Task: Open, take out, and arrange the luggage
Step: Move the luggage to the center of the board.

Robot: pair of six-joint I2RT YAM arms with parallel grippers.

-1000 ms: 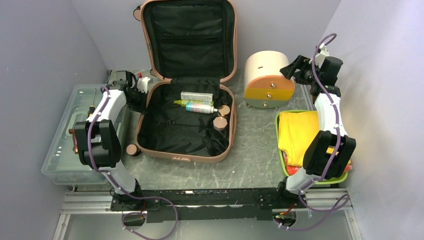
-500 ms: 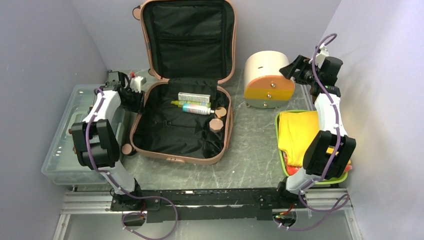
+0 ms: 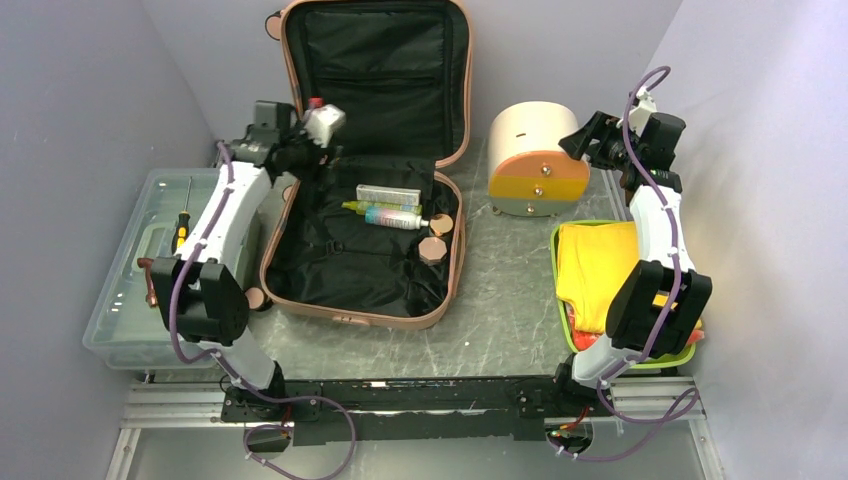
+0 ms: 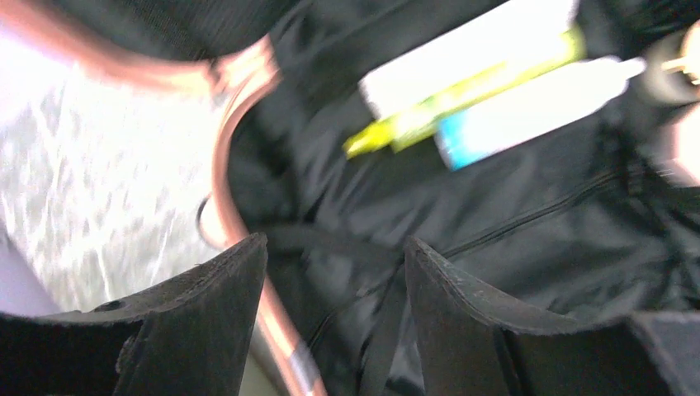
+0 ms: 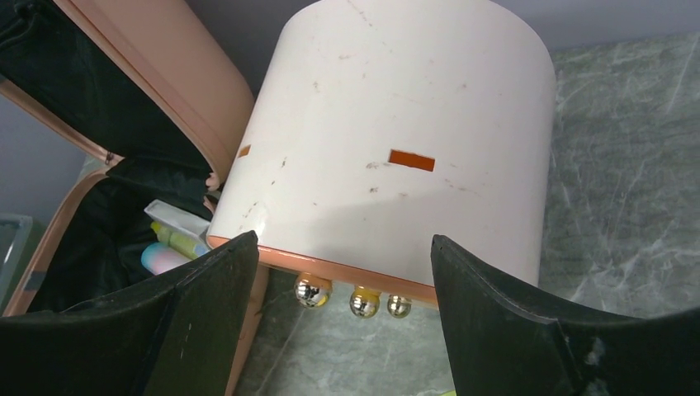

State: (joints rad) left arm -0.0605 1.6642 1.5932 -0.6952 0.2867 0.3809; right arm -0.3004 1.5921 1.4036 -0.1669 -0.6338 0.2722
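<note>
Status: opening is done. The salmon-pink hard-shell suitcase (image 3: 340, 270) sits mid-table, slightly left of centre. Its lid stands upright against the back wall and its base lies flat on the grey marble tabletop (image 3: 500, 300).

Take-out doesn't look finished. The far end of the base holds:
- flat white box (image 3: 390, 193)
- yellow-green tube (image 3: 362, 207), just in front of the box
- pastel tube with white cap (image 3: 397, 218), beside the yellow-green tube
- two tan hexagonal caps (image 3: 432, 249) by the right wall, jars probably; can't tell more

The near half of the black lining is bare.

My left claw (image 4: 334, 247) hovers over the suitcase's left rear corner. Its fingers are spread with nothing between them. The wrist view is motion-blurred, but the pink rim and lining show through the gap.

My right claw (image 5: 342, 243) is wide and empty. It is parked at the back right, looking down at the cream cylindrical drawer box with orange-yellow front (image 3: 535, 150).

Arranging looks partly done, judging by the layout:
- The lime-green tray (image 3: 560, 300) on the right holds a folded yellow cloth (image 3: 597, 270).
- The clear plastic bin (image 3: 120, 300) on the left holds a screwdriver (image 3: 183, 225).

Left to do, as I read it: five small items to lift out and place. The tubes are closest to my left claw.
</note>
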